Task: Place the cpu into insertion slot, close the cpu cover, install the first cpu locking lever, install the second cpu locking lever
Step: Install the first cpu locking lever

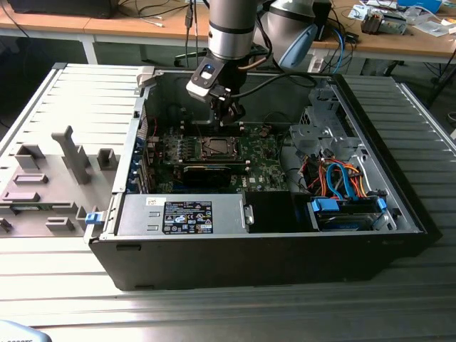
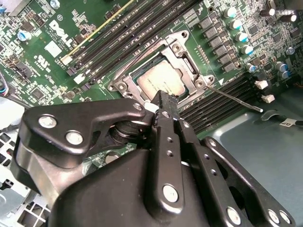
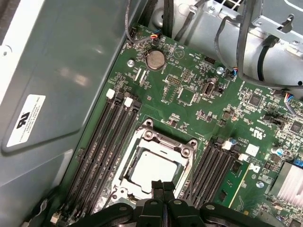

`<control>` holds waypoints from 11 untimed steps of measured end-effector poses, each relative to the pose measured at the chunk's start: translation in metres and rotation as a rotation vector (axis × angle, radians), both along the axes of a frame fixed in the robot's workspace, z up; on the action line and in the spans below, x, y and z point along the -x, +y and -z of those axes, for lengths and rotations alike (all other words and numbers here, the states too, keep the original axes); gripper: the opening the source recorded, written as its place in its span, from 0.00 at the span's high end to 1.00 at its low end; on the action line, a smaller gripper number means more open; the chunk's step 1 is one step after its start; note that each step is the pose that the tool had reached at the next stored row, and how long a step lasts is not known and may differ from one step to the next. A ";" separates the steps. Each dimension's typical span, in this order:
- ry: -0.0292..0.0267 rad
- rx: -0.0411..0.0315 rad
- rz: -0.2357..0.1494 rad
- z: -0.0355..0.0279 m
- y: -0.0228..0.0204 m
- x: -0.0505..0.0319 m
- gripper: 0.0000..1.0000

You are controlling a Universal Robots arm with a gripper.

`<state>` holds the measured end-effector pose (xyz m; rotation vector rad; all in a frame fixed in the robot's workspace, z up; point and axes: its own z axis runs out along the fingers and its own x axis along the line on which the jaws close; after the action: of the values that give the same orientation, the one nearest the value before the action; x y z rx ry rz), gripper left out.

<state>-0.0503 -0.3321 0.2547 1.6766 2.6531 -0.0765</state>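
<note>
Computer case (image 1: pixel 263 246), grey fixture (image 1: pixel 50 187) on table (image 1: pixel 285 313)

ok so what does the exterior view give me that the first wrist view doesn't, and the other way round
Exterior view: the whole open computer case, its grey power supply, blue and orange cables, and a grey fixture tray at the exterior view's left.

First wrist view: a close look at the cpu seated with the cpu cover lying around it, plus a round coin battery.

Both: the green board, the insertion slot and the shut pincer close by it.
</note>
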 end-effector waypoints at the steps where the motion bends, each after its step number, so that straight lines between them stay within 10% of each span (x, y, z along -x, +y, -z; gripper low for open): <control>1: 0.0000 0.0001 -0.004 0.0000 0.0000 0.0000 0.89; 11: 0.0001 0.0001 -0.053 0.0000 0.0000 0.0000 0.89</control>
<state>-0.0503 -0.3321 0.2547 1.6051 2.6955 -0.0765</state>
